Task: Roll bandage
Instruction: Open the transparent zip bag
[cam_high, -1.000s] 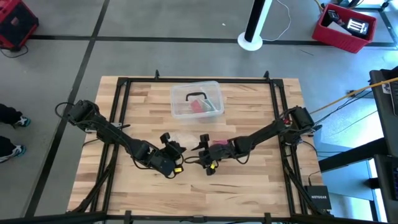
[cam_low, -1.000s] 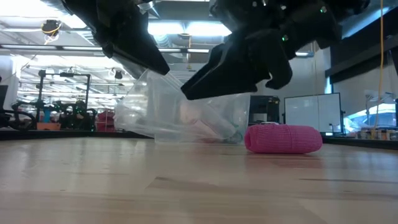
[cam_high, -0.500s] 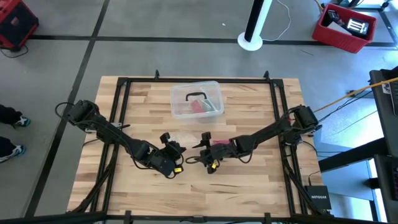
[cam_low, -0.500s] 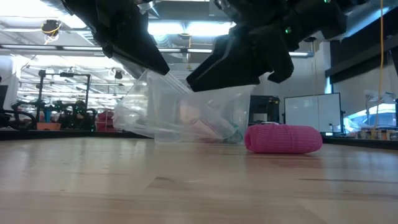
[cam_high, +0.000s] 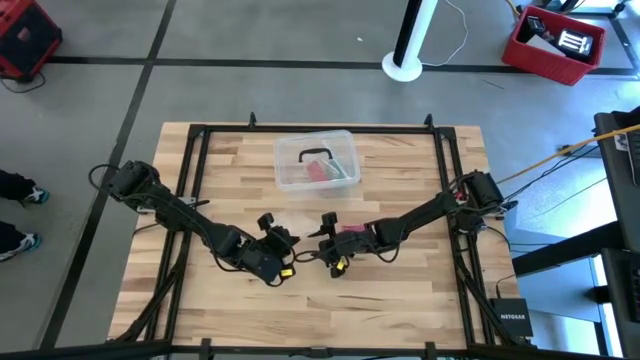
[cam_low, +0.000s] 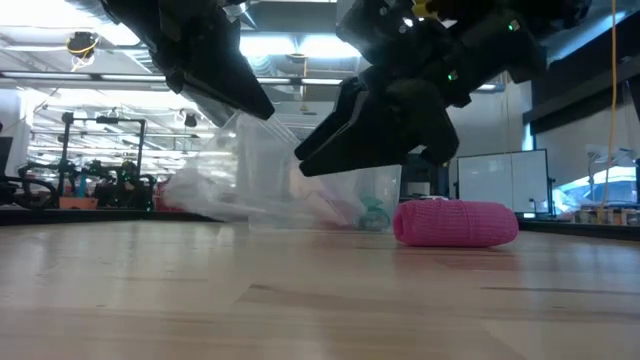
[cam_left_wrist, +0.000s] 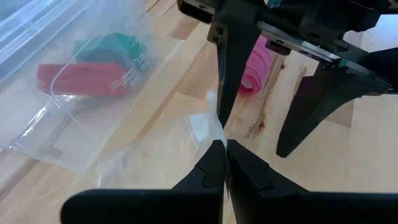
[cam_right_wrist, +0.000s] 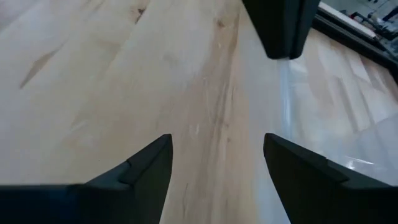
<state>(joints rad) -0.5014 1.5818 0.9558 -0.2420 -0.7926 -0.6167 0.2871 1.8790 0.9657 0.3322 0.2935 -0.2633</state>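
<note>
The bandage is a small pink roll (cam_low: 455, 222) lying on its side on the wood, also in the high view (cam_high: 352, 231), just behind my right gripper. A crumpled clear plastic wrapper (cam_low: 260, 175) hangs from my left gripper (cam_left_wrist: 222, 149), which is shut on it near the table's middle (cam_high: 284, 243). My right gripper (cam_right_wrist: 217, 155) hovers open a little to the right of the left one (cam_high: 318, 245), above bare wood with nothing between its fingers. Whether one of its fingers (cam_left_wrist: 231, 68) touches the wrapper, I cannot tell. My left gripper pinches the clear wrapper by an upper edge (cam_left_wrist: 210, 124) between its two shut fingertips. The fingers slant down from the table's left. The wrapper hangs slack below them, with its lower part (cam_low: 215, 205) resting on the table.
A clear plastic box (cam_high: 316, 160) with red and green contents stands toward the far edge, behind both grippers. A black frame (cam_high: 200, 150) runs around the table top. Bare wood lies along the near edge.
The hanging wrapper has slumped: its lower part now lies lower and farther toward the table's left, while its pinched edge has stayed where it was. The bandage roll has not moved.
</note>
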